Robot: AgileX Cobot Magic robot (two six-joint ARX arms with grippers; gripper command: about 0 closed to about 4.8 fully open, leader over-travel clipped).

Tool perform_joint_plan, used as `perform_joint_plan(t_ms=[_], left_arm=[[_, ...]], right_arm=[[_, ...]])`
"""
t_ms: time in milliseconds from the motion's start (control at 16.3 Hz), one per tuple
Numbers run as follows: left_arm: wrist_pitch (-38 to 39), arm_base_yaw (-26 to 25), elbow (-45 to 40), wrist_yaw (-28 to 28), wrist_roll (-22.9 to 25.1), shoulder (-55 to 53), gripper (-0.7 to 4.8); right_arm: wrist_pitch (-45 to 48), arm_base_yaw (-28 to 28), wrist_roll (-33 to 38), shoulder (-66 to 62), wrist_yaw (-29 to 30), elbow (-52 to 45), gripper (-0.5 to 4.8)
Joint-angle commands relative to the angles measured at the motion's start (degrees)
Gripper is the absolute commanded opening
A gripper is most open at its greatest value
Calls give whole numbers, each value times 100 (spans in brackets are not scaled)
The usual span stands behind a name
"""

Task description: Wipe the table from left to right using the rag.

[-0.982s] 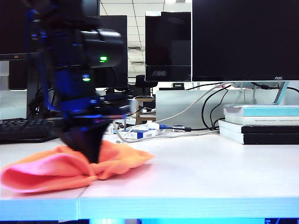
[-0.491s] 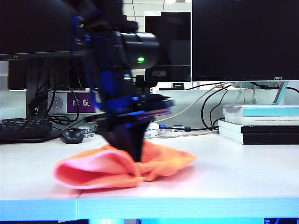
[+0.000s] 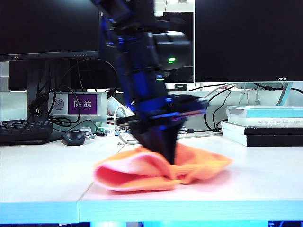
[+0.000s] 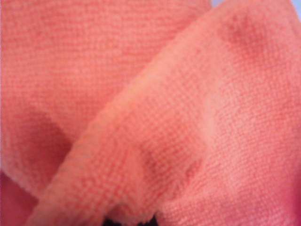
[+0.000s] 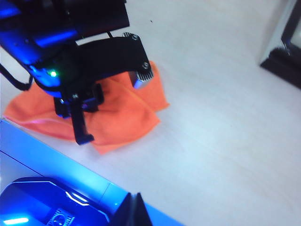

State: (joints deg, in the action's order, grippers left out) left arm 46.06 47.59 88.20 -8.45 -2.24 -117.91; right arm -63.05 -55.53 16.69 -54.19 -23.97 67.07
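Two arms are on this rig, but only the left one works the cloth. In the exterior view the left gripper (image 3: 169, 153) points down near the middle of the table (image 3: 265, 175), clenched on a pinch of the rag (image 3: 142, 172), which bunches up to the fingers and lies with a pink fold to the left and an orange flap to the right. The rag sits just right of the seam between the panels, near the front edge, with bare white top to its right as far as the books (image 3: 263, 124). A mouse (image 3: 73, 137) lies far left by a keyboard (image 3: 23, 131)

The left wrist view is filled by fleecy rag (image 4: 150, 113) folds pressed close to the lens; the fingers hardly show there

In the right wrist view the right gripper (image 5: 135, 210) hangs above the near edge, its dark fingers pressed together on nothing, well apart from the rag (image 5: 122, 117). It looks down on the left gripper (image 5: 81, 126), planted on the cloth

I judge the wipe to be mid-stroke, roughly halfway along. The next move calls for dragging the rag on rightward, pressed flat to the table, with the pinch kept firm so the cloth does not slip free, and stopping short of the books
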Motion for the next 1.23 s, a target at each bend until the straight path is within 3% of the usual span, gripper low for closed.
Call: perform_joint_plan(t_ms=[61,737,1228], left_arm=[[-4,153,87,-199,-9,-273,-6],[-116,461,1163,-343,-129,-968,-6],[-706,787,1318,-621,-391,-1255,-6]], right_arm=[[-20,11,151,63,-61,42,-6],[-66,11,472,90,-186,44,-5],[-970,15,1040,144,-610,42,-5]])
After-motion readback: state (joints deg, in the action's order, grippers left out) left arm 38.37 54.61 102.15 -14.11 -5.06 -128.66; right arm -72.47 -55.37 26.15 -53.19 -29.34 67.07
